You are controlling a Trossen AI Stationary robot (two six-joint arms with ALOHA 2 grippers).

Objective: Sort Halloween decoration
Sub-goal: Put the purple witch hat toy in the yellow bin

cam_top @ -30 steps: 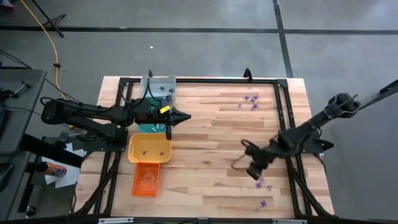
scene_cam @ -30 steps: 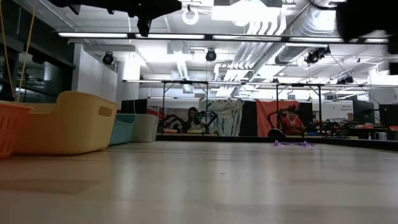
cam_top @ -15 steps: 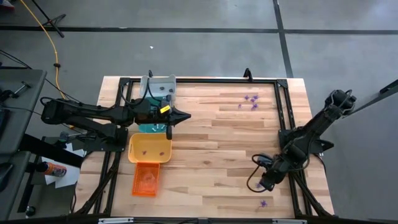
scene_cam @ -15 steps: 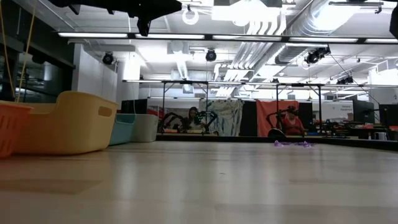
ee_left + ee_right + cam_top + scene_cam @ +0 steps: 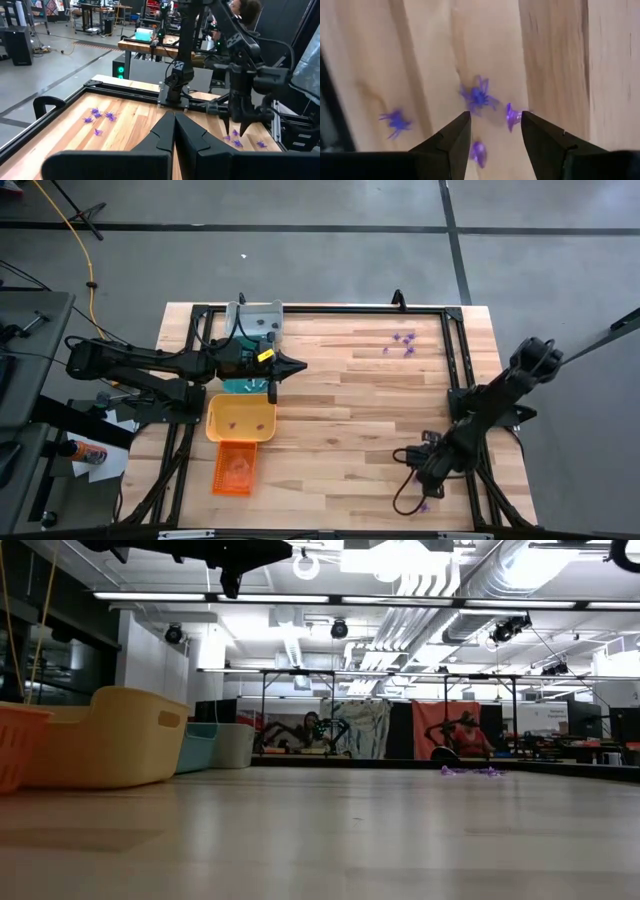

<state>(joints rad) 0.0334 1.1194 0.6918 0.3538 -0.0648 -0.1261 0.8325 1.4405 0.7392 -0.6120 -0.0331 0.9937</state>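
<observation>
Since a second ago my right claw [image 5: 420,480] has shifted slightly and lowered near five o'clock and spread its jaws — now it hovers over the purple spiders [image 5: 479,96] there, fingers parted with nothing between them yet. One spider sits just ahead of the gap, other purple trinkets lie beside it. A second purple cluster [image 5: 402,343] waits at one o'clock on the bench [image 5: 350,410], well apart from me. At nine o'clock stand the trays: grey tray [image 5: 258,315], teal, yellow tray [image 5: 240,420] and orange tray [image 5: 235,468]; a few small bits seem to lie in them, too tiny to name. My left claw [image 5: 272,387] points level, shut, its fingers over bare bench to the right of the teal one. I judge sorting mostly undone.
</observation>
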